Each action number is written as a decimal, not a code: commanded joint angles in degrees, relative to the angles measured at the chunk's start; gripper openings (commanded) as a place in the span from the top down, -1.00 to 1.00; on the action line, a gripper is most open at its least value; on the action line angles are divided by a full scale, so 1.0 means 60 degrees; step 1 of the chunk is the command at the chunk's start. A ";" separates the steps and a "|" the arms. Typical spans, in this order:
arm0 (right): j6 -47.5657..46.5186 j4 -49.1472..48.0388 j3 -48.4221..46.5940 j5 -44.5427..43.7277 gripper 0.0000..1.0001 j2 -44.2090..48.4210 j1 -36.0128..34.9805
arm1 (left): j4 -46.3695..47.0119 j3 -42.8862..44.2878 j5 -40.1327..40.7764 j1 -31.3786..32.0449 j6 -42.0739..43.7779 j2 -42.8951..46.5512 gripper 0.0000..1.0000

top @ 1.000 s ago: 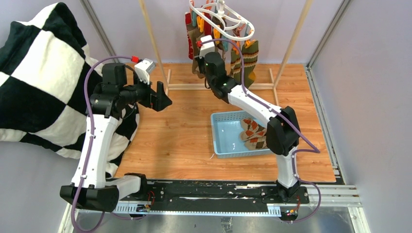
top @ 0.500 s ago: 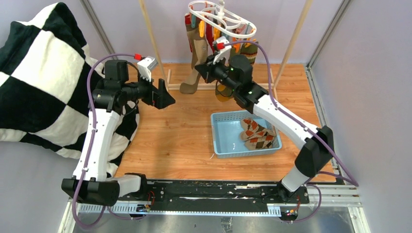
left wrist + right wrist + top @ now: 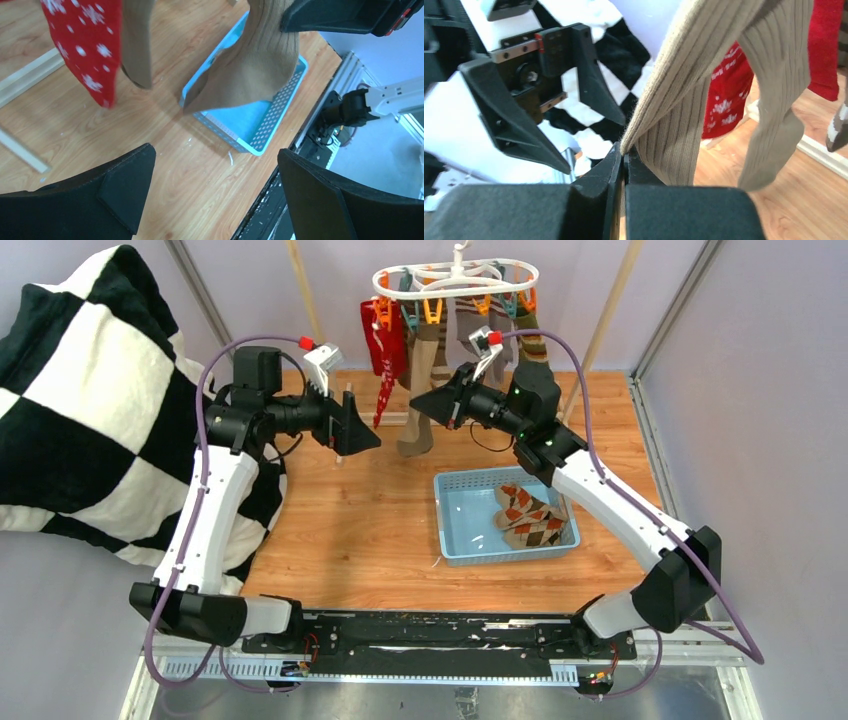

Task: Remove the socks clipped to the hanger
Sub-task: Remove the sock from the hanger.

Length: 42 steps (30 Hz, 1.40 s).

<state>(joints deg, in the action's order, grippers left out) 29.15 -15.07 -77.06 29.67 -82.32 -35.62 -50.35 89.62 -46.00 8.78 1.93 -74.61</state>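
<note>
The white hanger hangs at the top with orange and teal pins. A red snowflake sock, taupe socks and others hang from it. My right gripper is shut on the edge of one taupe sock, with the fabric pinched between the closed tips. A second taupe sock and the red sock hang behind it. My left gripper is open and empty, just left of and below the socks. It looks down on the red sock and the held taupe sock.
A light blue basket on the wooden floor holds argyle socks; it also shows in the left wrist view. A black-and-white checkered blanket covers the left side. Wooden rack poles stand behind.
The hanger has swung round to face broadside. My right gripper has moved up and back, now pinching the taupe sock. My left gripper has moved right, closer to the socks.
</note>
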 commanded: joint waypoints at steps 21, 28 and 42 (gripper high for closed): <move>0.3382 -0.2146 0.0554 0.3230 1.00 0.0617 0.0637 | 0.1943 -0.0130 -0.1494 0.1817 -0.1256 -0.0623 -0.99; 0.3202 -0.1776 0.0498 0.3374 1.00 0.0521 0.0633 | 0.2183 -0.0624 -0.1778 0.2023 -0.1314 -0.0469 -0.99; 0.2120 0.0441 -0.0122 0.2483 0.60 0.0500 0.0637 | 0.3810 -0.1738 0.0191 0.2211 -0.2109 0.0022 0.97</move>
<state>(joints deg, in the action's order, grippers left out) 45.43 -18.44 -74.67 46.06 -79.46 -32.10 -30.41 80.23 -47.99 21.06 -9.28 -75.79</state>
